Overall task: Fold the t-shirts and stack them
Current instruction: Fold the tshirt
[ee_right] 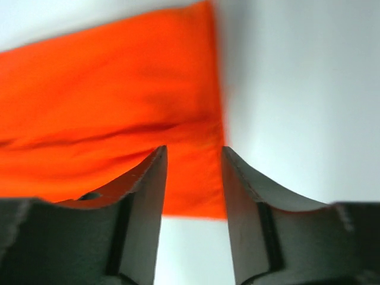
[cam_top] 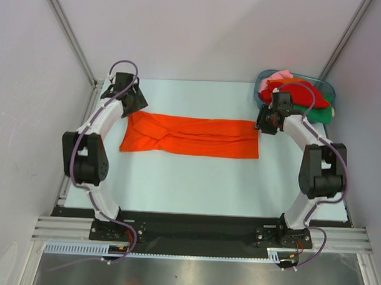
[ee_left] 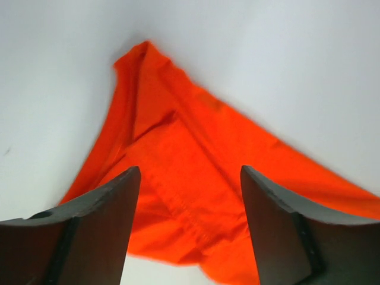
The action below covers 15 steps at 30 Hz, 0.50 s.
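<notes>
Orange t-shirt (cam_top: 191, 136), folded lengthwise into a long band, lay flat on the counter (cam_top: 195, 193), parallel to the far edge and somewhat nearer it than the near edge; its left end was rumpled, with layers splayed. The cloth appeared soft, light and limp, so it would likely sag and unfold if lifted at a single point. The end corners, pinched through all layers, seemed the best hold. The left tool (ee_left: 190, 172) stood over the band's far-left corner, jaws apart and empty. The right tool (ee_right: 193, 151) stood over the right end, jaws parted less widely, gripping nothing. The tub (cam_top: 327, 85) in the far right corner held bundled, unfolded shirts: red (cam_top: 302, 93), pink (cam_top: 274, 80) and green (cam_top: 320, 114).
</notes>
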Available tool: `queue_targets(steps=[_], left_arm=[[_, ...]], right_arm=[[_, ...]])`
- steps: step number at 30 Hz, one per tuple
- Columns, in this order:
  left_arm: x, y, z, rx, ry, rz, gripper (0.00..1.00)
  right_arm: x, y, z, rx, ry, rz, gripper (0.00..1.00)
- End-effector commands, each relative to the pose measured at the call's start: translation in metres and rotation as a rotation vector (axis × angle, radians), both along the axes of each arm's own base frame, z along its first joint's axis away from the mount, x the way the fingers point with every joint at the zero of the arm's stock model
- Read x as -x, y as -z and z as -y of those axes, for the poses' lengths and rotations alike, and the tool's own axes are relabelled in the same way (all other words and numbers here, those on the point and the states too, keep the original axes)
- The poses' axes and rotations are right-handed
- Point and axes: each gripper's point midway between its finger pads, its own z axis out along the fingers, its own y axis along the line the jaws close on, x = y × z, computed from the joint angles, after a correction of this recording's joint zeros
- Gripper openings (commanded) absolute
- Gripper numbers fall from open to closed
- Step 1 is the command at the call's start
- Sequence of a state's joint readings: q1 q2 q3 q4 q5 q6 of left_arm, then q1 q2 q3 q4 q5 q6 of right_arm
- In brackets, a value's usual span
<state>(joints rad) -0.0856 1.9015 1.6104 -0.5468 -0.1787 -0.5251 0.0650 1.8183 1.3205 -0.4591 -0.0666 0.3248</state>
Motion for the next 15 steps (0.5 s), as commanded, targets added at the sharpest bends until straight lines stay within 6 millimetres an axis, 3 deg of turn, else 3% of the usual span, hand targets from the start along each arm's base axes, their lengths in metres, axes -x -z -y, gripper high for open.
queue_targets(steps=[1, 2, 3, 4, 5, 6, 7, 8, 10, 15], left_arm=[[0.053, -0.023, -0.019, 0.024, -0.053, 0.022, 0.75], [0.068, -0.041, -0.03, 0.061, -0.082, 0.075, 0.75], [0.08, -0.036, -0.023, 0.126, -0.074, 0.073, 0.76], [0.101, -0.011, -0.035, 0.156, -0.109, 0.037, 0.75], [0.114, -0.016, -0.049, 0.181, -0.153, 0.069, 0.74], [0.125, -0.01, -0.054, 0.215, -0.19, 0.074, 0.74], [0.14, 0.016, -0.048, 0.282, -0.173, 0.048, 0.74], [0.148, 0.024, -0.06, 0.308, -0.218, 0.057, 0.74], [0.163, 0.045, -0.059, 0.385, -0.245, 0.039, 0.75], [0.164, 0.078, -0.062, 0.428, -0.26, -0.031, 0.74]], right_arm=[[0.031, -0.046, -0.04, -0.067, -0.122, 0.089, 0.49], [0.033, -0.049, -0.048, -0.115, -0.14, 0.11, 0.5], [0.041, -0.047, -0.055, -0.166, -0.168, 0.101, 0.51], [0.044, -0.044, -0.057, -0.174, -0.169, 0.109, 0.51], [0.055, -0.033, -0.057, -0.181, -0.175, 0.087, 0.51], [0.062, -0.029, -0.062, -0.216, -0.2, 0.073, 0.51], [0.063, -0.028, -0.064, -0.247, -0.194, 0.076, 0.51], [0.073, -0.017, -0.061, -0.27, -0.178, 0.05, 0.51], [0.077, -0.017, -0.063, -0.322, -0.179, 0.07, 0.52], [0.096, -0.004, -0.05, -0.37, -0.111, 0.059, 0.54]])
